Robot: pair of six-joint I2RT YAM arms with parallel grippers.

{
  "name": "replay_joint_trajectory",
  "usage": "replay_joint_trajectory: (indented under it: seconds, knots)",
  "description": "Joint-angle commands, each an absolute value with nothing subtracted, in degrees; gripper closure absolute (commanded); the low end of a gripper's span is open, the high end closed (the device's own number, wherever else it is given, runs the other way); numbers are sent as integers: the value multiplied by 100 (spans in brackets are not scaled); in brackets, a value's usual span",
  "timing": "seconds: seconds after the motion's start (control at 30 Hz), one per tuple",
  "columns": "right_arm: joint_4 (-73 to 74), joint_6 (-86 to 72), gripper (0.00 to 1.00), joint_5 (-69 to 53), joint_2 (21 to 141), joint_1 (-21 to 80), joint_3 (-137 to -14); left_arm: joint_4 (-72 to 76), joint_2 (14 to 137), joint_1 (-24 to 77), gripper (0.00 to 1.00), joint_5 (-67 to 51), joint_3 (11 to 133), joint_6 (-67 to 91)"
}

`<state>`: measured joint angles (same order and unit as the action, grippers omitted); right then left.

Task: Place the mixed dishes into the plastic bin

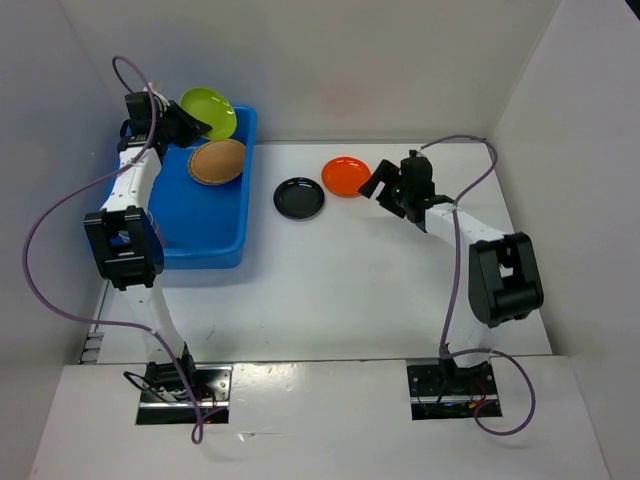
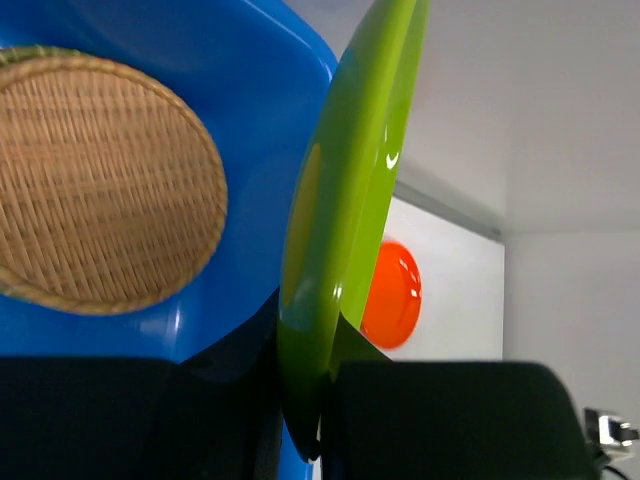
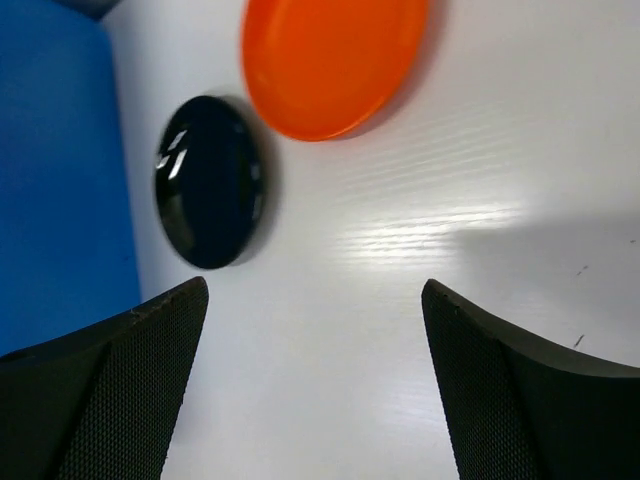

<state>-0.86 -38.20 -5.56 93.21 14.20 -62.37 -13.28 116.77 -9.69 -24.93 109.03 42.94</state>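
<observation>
The blue plastic bin (image 1: 200,222) stands at the left of the table. A tan woven plate (image 1: 217,161) lies flat inside it, filling the left of the left wrist view (image 2: 95,180). My left gripper (image 1: 185,125) is shut on the rim of a lime green plate (image 1: 210,112), held tilted over the bin's far end; the wrist view shows the plate (image 2: 345,220) edge-on in the left gripper (image 2: 320,400). A black plate (image 1: 299,198) and an orange plate (image 1: 345,176) lie on the table. My right gripper (image 1: 383,185) stands open and empty just right of the orange plate.
In the right wrist view the open right gripper (image 3: 315,295) hovers over bare white table, with the black plate (image 3: 210,180) and orange plate (image 3: 335,60) ahead and the bin wall (image 3: 55,170) at the left. White walls enclose the table.
</observation>
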Motion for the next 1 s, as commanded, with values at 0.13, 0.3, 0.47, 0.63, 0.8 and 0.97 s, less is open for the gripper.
replay_joint_trajectory:
  seconds: [0.13, 0.3, 0.47, 0.63, 0.8, 0.97]
  knots:
    - [-308, -4210, 10, -422, 10238, 1160, -7127, -115, 12076, -896, 100, -1468, 10529, 5449]
    - [-158, -4324, 10, -369, 10810, 1055, -7391, 62, 12410, -896, 100, -1116, 10266, 5625]
    - [-158, -4395, 10, -492, 11214, 1002, -7611, 202, 12708, -896, 98, -853, 10143, 5739]
    - [-44, -4447, 11, -439, 11557, 1002, -7831, -25, 13112, -896, 76, -853, 10406, 5739]
    - [114, -4447, 12, -439, 11865, 1002, -8200, -491, 13228, -896, 33, -1045, 10749, 5634]
    - [228, -4447, 12, -439, 12041, 1002, -8393, -1149, 13123, -967, 18, -1467, 10863, 5441]
